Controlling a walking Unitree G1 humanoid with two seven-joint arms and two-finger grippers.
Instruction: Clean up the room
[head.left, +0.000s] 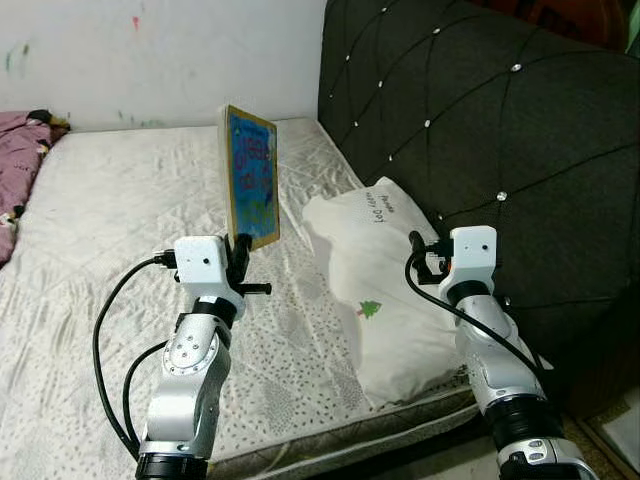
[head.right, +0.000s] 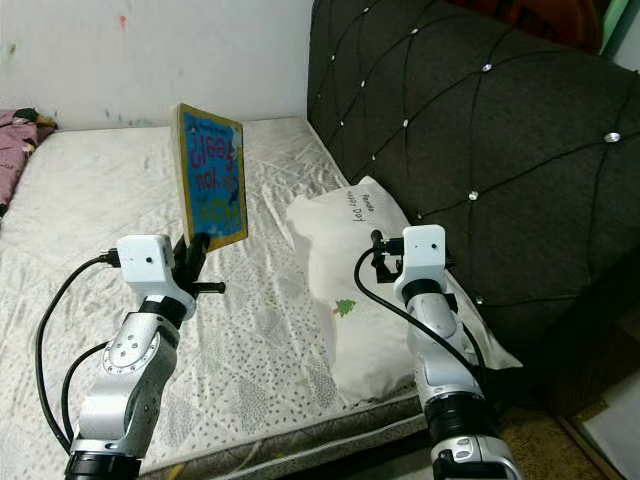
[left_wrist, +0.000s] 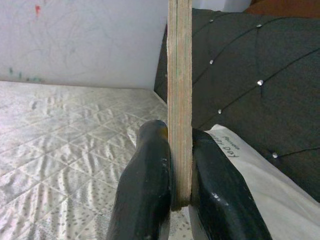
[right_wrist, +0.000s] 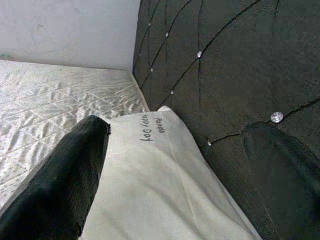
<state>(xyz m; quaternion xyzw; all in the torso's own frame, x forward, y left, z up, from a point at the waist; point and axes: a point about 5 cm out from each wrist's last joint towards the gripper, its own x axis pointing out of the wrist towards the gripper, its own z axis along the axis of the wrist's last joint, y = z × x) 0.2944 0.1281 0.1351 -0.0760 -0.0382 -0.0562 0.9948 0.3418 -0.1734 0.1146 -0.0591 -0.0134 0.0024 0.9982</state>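
We hold a board book (head.left: 250, 176) upright in our left tool (left_wrist: 181, 170), both fingers (left_wrist: 145, 185) clamped on its lower edge; the wrist view shows the thick page block pinched between them. The book stands clear above the mattress (head.left: 110, 220), its long axis near vertical and its blue cover facing toward our right arm.

Our right tool (right_wrist: 170, 165) hovers over the white pillow (head.left: 385, 280) against the dark tufted headboard (head.left: 500, 130), fingers spread wide with nothing between them.

The book needs a place off the bed, we judge; none can be seen from here. The left arm alone carries it; the right is close beside, free to take the cover face if a handover is wanted.

A purple blanket (head.left: 20, 150) lies bunched at the far left of the mattress.
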